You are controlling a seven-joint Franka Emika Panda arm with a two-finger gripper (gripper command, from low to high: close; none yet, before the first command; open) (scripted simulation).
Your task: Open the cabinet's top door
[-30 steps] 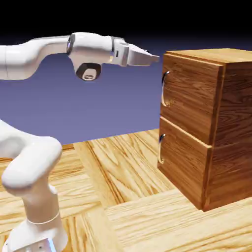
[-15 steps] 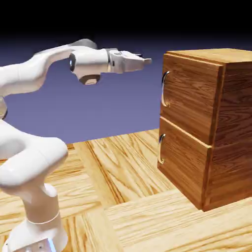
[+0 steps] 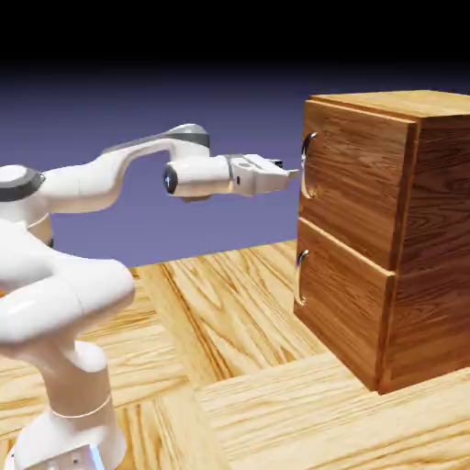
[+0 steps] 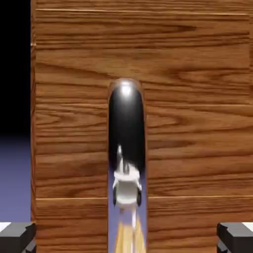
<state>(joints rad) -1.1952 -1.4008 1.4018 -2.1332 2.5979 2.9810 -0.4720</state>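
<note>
We see the white arm's two-finger gripper point(image 3: 292, 172) held level, jaws spread wide and empty, its tips just beside the curved silver handle point(image 3: 307, 165) of the upper wood-grain door point(image 3: 353, 179) on the boxy reddish-brown cabinet point(image 3: 431, 248) at the exterior view's right. The door looks shut. In the hand view the handle point(image 4: 126, 163) sits centred between the grey fingertips point(image 4: 17, 234), so we judge it's lined up to close on the handle and pull.

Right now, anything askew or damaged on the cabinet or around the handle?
Nothing stands out. The cabinet sits square on the table, both panels flush and shut. The top door looks intact, its handle unbent. The gripper is open, level with that handle.
</note>
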